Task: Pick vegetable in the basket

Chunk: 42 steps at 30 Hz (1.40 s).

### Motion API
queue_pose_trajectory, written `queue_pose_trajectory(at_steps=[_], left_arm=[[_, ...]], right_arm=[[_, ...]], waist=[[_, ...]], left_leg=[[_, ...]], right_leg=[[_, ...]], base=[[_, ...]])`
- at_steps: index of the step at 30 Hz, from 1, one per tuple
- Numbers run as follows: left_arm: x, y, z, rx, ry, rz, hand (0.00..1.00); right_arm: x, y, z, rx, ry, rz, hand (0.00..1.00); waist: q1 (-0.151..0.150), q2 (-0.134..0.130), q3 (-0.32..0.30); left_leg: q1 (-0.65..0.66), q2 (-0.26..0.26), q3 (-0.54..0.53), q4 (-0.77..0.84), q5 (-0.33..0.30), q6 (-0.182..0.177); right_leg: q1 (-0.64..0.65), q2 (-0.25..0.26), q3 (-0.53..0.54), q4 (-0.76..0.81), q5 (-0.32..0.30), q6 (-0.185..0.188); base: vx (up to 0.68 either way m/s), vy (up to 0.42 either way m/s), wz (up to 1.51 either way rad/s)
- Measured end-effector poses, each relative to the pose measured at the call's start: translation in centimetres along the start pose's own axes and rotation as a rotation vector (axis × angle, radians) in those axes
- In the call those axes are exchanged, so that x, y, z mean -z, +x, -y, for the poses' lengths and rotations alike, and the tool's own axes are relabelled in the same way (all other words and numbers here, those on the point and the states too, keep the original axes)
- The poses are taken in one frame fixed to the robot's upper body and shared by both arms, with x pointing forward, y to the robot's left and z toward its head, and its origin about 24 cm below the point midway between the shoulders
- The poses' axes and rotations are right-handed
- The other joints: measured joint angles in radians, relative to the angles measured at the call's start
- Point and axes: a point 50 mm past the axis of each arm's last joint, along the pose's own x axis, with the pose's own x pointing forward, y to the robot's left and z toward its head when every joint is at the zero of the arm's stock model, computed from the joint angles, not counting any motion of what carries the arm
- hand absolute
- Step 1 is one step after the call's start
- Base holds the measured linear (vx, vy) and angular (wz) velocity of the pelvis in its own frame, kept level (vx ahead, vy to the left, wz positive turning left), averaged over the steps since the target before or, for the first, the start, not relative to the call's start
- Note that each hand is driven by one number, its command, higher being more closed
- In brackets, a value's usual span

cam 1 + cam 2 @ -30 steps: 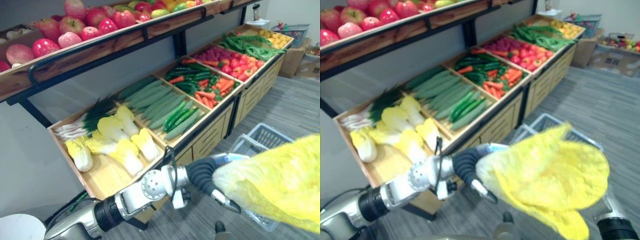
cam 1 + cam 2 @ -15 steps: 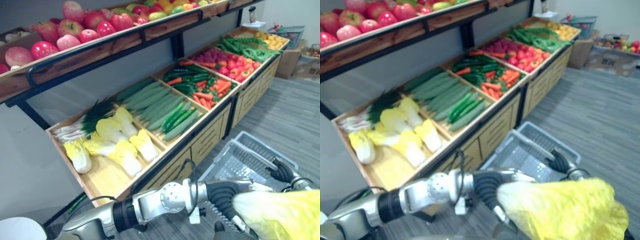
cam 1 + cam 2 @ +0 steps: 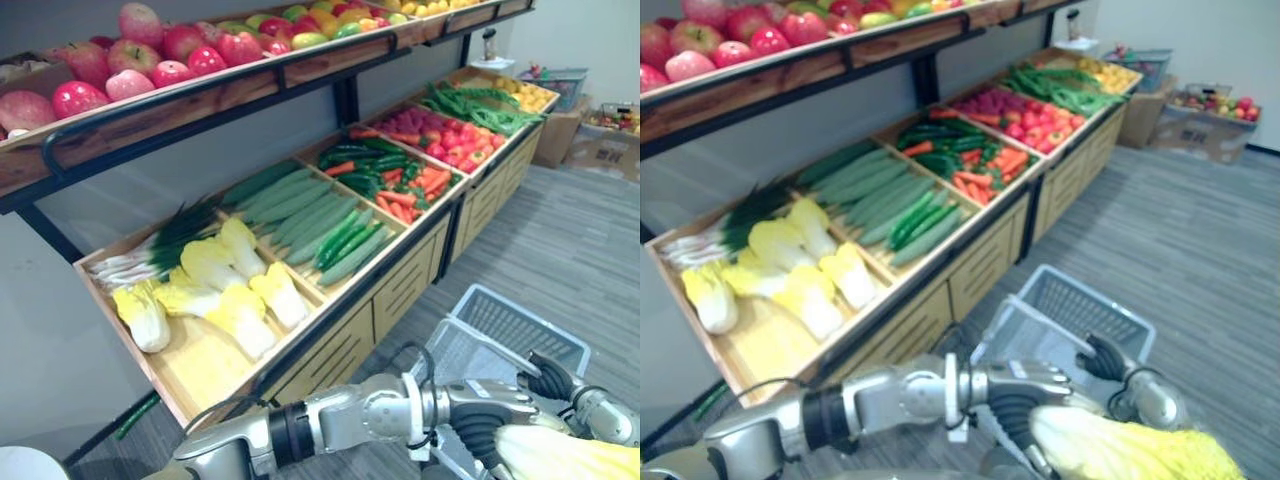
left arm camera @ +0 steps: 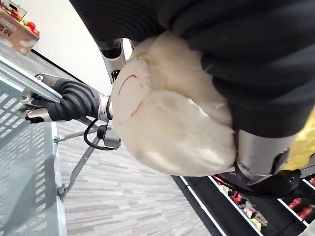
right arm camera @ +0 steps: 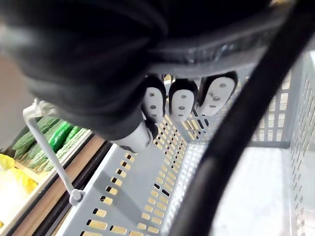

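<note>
A grey plank floor [image 3: 1200, 230] is stretching beside a long light-wood display stand with drawers [image 3: 985, 265]; a black-framed wooden upper shelf [image 3: 200, 100] is running along the plain grey wall [image 3: 120, 200] above.

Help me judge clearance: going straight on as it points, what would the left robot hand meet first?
Likely the right robot hand, curled round the handle of the grey plastic basket, beyond the left robot hand and its yellow cabbage; depth unclear.

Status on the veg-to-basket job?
Done: napa cabbage is off the shelf, gripped in the left hand. In hand: it hangs near the grey basket, whose handle the right hand holds. Left: lower it in and release; no vegetable lies in the basket yet.
</note>
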Motion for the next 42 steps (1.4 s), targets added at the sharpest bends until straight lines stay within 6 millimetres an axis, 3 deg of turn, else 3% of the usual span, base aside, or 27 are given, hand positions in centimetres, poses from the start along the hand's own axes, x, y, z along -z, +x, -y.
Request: queue_pose_trajectory(at_steps=[5, 13, 17, 23, 30, 42], left_arm=[[0.5, 0.5, -1.5, -0.061, 0.017, -0.020, 1.00], [2.7, 0.8, -3.5, -0.106, 0.215, -0.151, 1.00], [4.0, 0.5, -3.6, -0.082, 0.308, -0.213, 1.00], [5.9, -0.3, -4.1, -0.053, 0.383, -0.301, 1.00], [6.6, -0.8, -3.9, -0.041, 0.413, -0.336, 1.00], [7.3, -1.3, -3.9, -0.033, 0.414, -0.368, 1.00]], right_arm=[[0.0, 0.0, 0.0, 0.005, 0.008, 0.000, 1.00], [-0.5, 0.5, -0.4, 0.014, 0.039, 0.015, 1.00], [-1.1, 0.9, -0.7, 0.022, 0.070, 0.038, 1.00], [-1.6, 1.3, -0.6, 0.034, 0.098, 0.058, 1.00], [-1.8, 1.4, -0.2, 0.051, 0.134, 0.073, 1.00], [-2.5, 0.8, 3.0, 0.162, 0.156, 0.122, 1.00]], waist=[[0.000, 0.000, 0.000], [-0.001, -0.011, 0.002], [0.000, -0.031, 0.002], [-0.003, -0.033, 0.001], [-0.003, -0.033, 0.001], [-0.028, -0.032, 0.001]], left_leg=[[0.000, -0.001, -0.004, 0.000, 0.000, 0.000], [0.029, -0.026, -0.005, -0.059, 0.021, -0.004], [0.034, -0.033, -0.003, -0.073, 0.023, -0.003], [0.047, -0.033, 0.005, -0.074, 0.029, 0.006], [0.051, -0.032, 0.010, -0.080, 0.028, 0.006], [0.051, -0.031, 0.016, -0.086, 0.025, 0.000]], right_leg=[[0.001, -0.001, 0.000, 0.001, 0.000, 0.000], [0.017, -0.008, -0.012, -0.024, -0.010, -0.015], [0.024, -0.010, -0.015, -0.031, -0.011, -0.017], [0.033, -0.007, -0.023, -0.036, -0.005, -0.012], [0.033, -0.004, -0.028, -0.033, -0.009, -0.010], [0.021, -0.002, -0.027, -0.017, -0.033, -0.014]], base=[[0.00, 0.000, 0.00], [0.00, 0.015, 0.02], [0.02, 0.009, 0.01], [0.07, 0.014, -0.02], [0.02, 0.000, -0.02], [0.01, -0.001, -0.01]])
